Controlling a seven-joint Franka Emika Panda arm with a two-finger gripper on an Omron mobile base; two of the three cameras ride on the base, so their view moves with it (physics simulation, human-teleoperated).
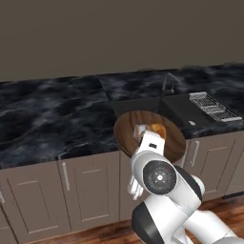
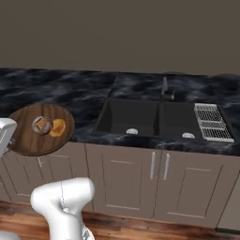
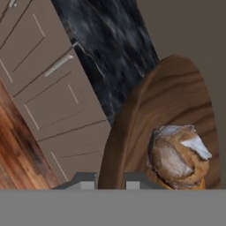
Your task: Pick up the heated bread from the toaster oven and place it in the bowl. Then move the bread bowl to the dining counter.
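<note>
The dark brown wooden bowl [image 1: 127,127] [image 2: 28,140] [image 3: 176,88] hangs in the air at the front edge of the black marbled dining counter [image 1: 47,119] [image 2: 70,89]. In it lie the heated bread [image 1: 139,130] [image 2: 41,124] [image 3: 176,154], a pale and brown lump, and an orange-yellow pastry [image 1: 158,129] [image 2: 58,127] beside it. My gripper [image 3: 110,182] [image 1: 149,139] is shut on the bowl's near rim, which passes between the two finger tips in the hand view. The toaster oven is out of view.
A black double sink [image 2: 140,117] [image 1: 143,105] with a faucet [image 2: 165,89] is set into the counter to the right of the bowl. A wire drying rack [image 2: 211,122] [image 1: 212,107] lies at the sink's right. Taupe cabinet fronts [image 2: 122,183] [image 3: 48,101] stand below, over a wooden floor.
</note>
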